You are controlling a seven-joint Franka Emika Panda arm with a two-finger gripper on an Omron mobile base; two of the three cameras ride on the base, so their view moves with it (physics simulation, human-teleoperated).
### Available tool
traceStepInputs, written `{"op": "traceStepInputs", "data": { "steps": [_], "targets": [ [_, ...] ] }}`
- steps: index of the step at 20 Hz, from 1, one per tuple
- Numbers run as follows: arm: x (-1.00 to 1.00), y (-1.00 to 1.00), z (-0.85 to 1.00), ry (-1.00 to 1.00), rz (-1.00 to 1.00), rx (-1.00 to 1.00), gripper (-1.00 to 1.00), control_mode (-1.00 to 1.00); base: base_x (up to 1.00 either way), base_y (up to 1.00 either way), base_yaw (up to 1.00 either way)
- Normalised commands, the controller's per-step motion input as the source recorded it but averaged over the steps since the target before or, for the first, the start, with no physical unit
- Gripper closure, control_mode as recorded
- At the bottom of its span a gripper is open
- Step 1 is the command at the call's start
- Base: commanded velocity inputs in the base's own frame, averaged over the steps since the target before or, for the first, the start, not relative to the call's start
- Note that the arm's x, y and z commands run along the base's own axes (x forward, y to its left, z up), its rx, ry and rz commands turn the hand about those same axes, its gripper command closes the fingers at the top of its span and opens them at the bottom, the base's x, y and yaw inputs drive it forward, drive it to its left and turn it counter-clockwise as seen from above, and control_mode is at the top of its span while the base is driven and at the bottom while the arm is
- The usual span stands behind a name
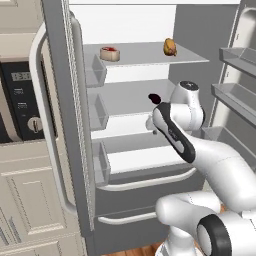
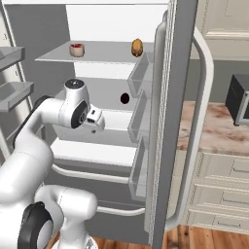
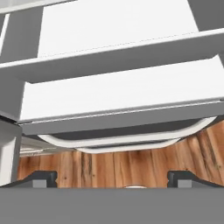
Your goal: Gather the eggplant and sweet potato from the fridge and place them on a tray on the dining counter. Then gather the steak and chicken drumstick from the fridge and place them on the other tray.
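Fridge (image 1: 75, 125) interior with both doors swung wide, seen from behind the arm. Top shelf (image 1: 145, 55): steak (image 1: 110, 53) toward the left, red face up, and chicken drumstick (image 1: 170, 47) toward the right, the two well apart and both resting on the shelf surface. Middle shelf: a small dark, rounded item (image 1: 154, 98) sits near its centre; too small to identify. The same three items appear in the right base view, the steak (image 2: 77, 49) at left, the drumstick (image 2: 137, 47) at right, and the dark item (image 2: 124, 98) one shelf lower. Door bins (image 1: 97, 112) line the inner face of the left door. The arm is raised in front of the lower shelves. Gripper (image 3: 113, 178): finger tips stand far apart at the bottom corners of the hand view, holding nothing, facing the lower shelf edges, the pale drawer handles (image 3: 131, 139) and the wooden floor (image 3: 113, 164).
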Motion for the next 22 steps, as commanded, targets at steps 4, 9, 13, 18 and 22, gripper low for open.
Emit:
{"op": "traceStepInputs", "data": {
  "steps": [4,9,13,18,22],
  "targets": [
    [0.14,-0.12,0.24,-0.12,0.00,0.00,-1.00,-1.00,0.00,0.00,0.00],
    [0.24,-0.19,0.15,-0.12,0.00,0.00,-1.00,-1.00,0.00,0.00,0.00],
    [0.32,-0.16,0.18,-0.08,0.00,-0.02,-1.00,-1.00,0.00,0.00,0.00],
    [0.25,-0.14,0.02,-0.04,0.00,-0.04,-1.00,-1.00,0.00,0.00,0.00],
    [0.17,-0.18,0.01,-0.07,0.00,-0.05,-1.00,-1.00,0.00,0.00,0.00]
  ]
}}
